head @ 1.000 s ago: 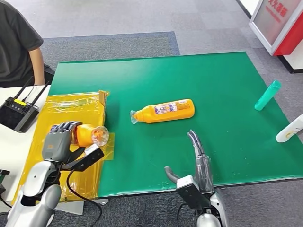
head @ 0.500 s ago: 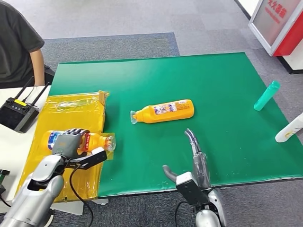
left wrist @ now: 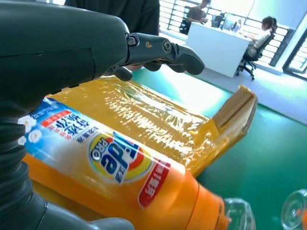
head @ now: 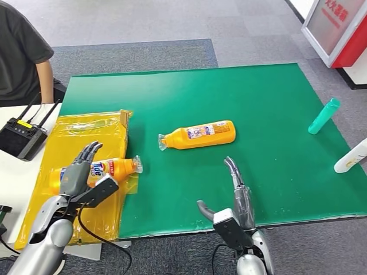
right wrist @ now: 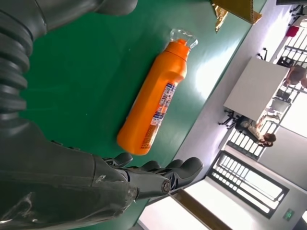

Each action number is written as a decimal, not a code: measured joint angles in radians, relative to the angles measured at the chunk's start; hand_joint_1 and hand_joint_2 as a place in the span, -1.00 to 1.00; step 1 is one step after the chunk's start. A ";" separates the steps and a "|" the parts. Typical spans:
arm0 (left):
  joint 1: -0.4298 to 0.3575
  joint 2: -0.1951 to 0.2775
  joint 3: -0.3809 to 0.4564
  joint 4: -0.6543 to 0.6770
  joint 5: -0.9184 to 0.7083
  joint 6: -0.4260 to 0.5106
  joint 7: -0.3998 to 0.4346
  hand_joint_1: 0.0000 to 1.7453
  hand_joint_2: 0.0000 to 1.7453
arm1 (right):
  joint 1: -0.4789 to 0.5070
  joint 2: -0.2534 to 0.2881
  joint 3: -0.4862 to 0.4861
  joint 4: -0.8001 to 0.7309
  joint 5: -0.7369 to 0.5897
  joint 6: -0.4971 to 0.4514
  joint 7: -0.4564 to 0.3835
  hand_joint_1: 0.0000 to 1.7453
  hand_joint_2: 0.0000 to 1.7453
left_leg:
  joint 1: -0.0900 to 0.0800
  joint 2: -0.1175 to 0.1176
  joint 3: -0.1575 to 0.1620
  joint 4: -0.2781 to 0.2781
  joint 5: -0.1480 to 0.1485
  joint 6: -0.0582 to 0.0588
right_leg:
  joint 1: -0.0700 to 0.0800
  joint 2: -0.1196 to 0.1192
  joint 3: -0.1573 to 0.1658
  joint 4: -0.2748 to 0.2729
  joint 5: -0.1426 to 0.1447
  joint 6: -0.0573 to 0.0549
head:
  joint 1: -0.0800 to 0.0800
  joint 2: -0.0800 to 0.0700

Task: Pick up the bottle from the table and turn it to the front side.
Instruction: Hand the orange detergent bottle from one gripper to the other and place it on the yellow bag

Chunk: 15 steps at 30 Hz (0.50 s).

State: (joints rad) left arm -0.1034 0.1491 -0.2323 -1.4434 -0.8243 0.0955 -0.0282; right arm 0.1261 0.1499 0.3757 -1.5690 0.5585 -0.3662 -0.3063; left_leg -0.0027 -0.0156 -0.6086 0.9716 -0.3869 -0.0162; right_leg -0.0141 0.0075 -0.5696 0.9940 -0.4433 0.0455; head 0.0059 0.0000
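An orange bottle (head: 113,168) lies on its side on the yellow wrapped box (head: 86,129) at the table's left, label facing up and clear cap toward the green mat (head: 268,97). My left hand (head: 79,171) hovers over the bottle's base end with its fingers (left wrist: 163,50) stretched out straight above the bottle (left wrist: 119,167), not gripping it. A second orange bottle (head: 200,134) lies on its side mid-mat, cap pointing left. My right hand (head: 238,192) is open near the front edge, short of that bottle (right wrist: 154,103).
A teal bottle (head: 323,115) and a white bottle (head: 350,156) stand at the mat's right edge. A black controller (head: 19,136) sits on the white table at left, with a seated person (head: 22,51) behind it. A red-and-white stand (head: 338,28) is at the far right.
My left hand has lowered the bottle it was holding onto the yellow box, turned it label up, and spread its fingers off it. The right hand has barely moved.
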 joint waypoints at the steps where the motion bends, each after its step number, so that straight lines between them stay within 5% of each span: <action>1: 0.010 -0.005 0.011 -0.014 0.015 0.014 -0.017 -1.00 1.00 | 0.000 0.000 0.000 0.000 0.000 -0.001 0.000 -1.00 1.00 | 0.000 0.000 0.000 0.000 0.000 0.000 | 0.000 0.000 0.000 0.000 0.000 0.000 | 0.000 0.000; 3: 0.037 -0.023 0.039 -0.048 0.071 0.058 -0.085 -1.00 1.00 | 0.003 0.000 -0.001 0.000 -0.002 -0.005 -0.004 -1.00 1.00 | 0.000 0.000 0.000 0.000 0.000 0.000 | 0.000 0.000 0.000 0.000 0.000 0.000 | 0.000 0.000; 6: 0.101 -0.056 0.090 -0.126 0.281 0.051 -0.294 -1.00 1.00 | 0.008 0.000 -0.001 0.000 -0.016 -0.011 -0.027 -1.00 1.00 | 0.000 0.000 0.000 0.000 0.000 0.000 | 0.000 0.001 0.000 0.000 0.000 0.000 | 0.000 0.000; 9: 0.174 -0.098 0.140 -0.200 0.499 -0.053 -0.480 -1.00 1.00 | 0.010 0.000 0.002 0.000 -0.037 -0.030 -0.058 -1.00 1.00 | 0.000 0.000 0.000 0.000 -0.001 0.001 | 0.000 0.000 0.000 0.000 -0.001 0.000 | 0.000 0.000; 15: 0.283 -0.164 0.189 -0.227 0.672 -0.349 -0.616 -1.00 1.00 | 0.021 -0.003 0.024 -0.011 -0.121 -0.035 -0.133 -1.00 1.00 | 0.000 0.000 0.000 0.000 -0.002 0.002 | 0.000 0.000 0.000 0.000 -0.002 0.001 | 0.000 0.000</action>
State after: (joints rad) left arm 0.1799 -0.0145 -0.0438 -1.6704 -0.1522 -0.2532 -0.6443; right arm 0.1470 0.1467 0.3995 -1.5802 0.4376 -0.4015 -0.4396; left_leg -0.0031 -0.0152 -0.6087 0.9716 -0.3893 -0.0146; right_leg -0.0143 0.0079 -0.5691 0.9938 -0.4457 0.0467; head 0.0059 0.0000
